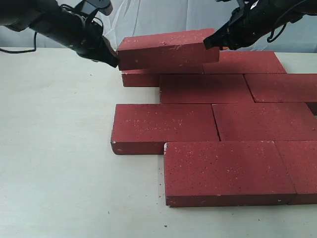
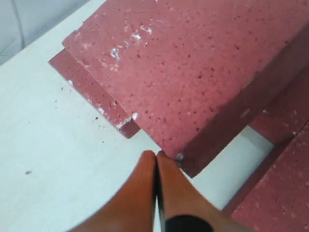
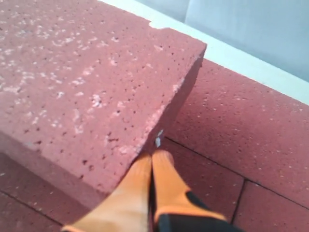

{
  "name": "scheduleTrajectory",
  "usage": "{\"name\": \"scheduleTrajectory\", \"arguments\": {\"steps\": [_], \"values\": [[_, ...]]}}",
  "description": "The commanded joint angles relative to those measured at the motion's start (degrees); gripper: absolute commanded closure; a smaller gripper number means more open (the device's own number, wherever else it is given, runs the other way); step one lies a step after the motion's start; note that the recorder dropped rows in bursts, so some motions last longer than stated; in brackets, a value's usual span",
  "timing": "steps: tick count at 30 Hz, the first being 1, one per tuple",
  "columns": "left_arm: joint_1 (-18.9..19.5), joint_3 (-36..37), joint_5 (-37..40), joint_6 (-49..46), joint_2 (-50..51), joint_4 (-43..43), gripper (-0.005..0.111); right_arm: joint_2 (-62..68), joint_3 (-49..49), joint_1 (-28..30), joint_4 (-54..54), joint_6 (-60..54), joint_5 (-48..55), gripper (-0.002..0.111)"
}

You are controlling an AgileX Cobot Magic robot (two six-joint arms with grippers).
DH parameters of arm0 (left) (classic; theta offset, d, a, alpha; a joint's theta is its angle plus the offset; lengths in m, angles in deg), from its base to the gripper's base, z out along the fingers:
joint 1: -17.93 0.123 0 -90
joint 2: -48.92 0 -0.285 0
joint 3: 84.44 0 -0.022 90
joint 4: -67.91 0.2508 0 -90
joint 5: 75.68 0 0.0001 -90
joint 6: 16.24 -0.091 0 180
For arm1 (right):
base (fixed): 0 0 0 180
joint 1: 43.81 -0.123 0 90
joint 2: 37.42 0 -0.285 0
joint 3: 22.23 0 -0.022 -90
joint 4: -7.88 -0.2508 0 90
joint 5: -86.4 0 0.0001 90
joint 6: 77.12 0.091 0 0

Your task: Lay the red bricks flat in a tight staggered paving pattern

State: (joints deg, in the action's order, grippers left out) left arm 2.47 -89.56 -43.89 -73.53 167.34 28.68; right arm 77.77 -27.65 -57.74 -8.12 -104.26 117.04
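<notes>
Several dark-red bricks (image 1: pixel 203 88) lie flat in staggered rows on the pale table. One raised brick (image 1: pixel 166 48) is tilted above the back row, its ends squeezed between my two grippers. My left gripper (image 1: pixel 113 55) is shut, its orange fingertips (image 2: pixel 166 162) pressing the brick's left end (image 2: pixel 193 72). My right gripper (image 1: pixel 212 40) is shut too, its fingertips (image 3: pixel 161 159) against the brick's right end (image 3: pixel 87 87). Under the raised brick a flat brick (image 2: pixel 91 92) partly shows.
The bare table (image 1: pixel 54 148) stretches left and in front of the paving. The nearest bricks (image 1: pixel 225 171) lie by the front edge. A pale curtain (image 1: pixel 163 17) hangs behind. The paving runs off the exterior view's right side.
</notes>
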Motion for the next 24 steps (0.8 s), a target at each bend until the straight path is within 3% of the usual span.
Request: {"name": "scheduleTrajectory", "arguments": {"steps": [1, 7, 13, 24], "values": [[-1.1, 8.1, -5.0, -1.4, -7.2, -6.9, 0.107, -2.3, 1.8, -5.2, -2.9, 0.0, 0.2, 0.109], [-1.1, 16.7, -9.0, -1.4, -15.1, -10.9, 0.107, -2.9, 2.4, -11.1, -4.2, 0.0, -0.4, 0.109], [-0.6, 25.8, -19.0, -1.4, -19.9, -11.2, 0.107, -2.9, 2.4, -17.0, -5.6, 0.2, -3.4, 0.109], [10.1, 36.6, -26.4, -1.4, -20.7, -11.2, 0.107, 3.0, 2.2, -26.4, -6.6, 0.2, -14.0, 0.109]]}}
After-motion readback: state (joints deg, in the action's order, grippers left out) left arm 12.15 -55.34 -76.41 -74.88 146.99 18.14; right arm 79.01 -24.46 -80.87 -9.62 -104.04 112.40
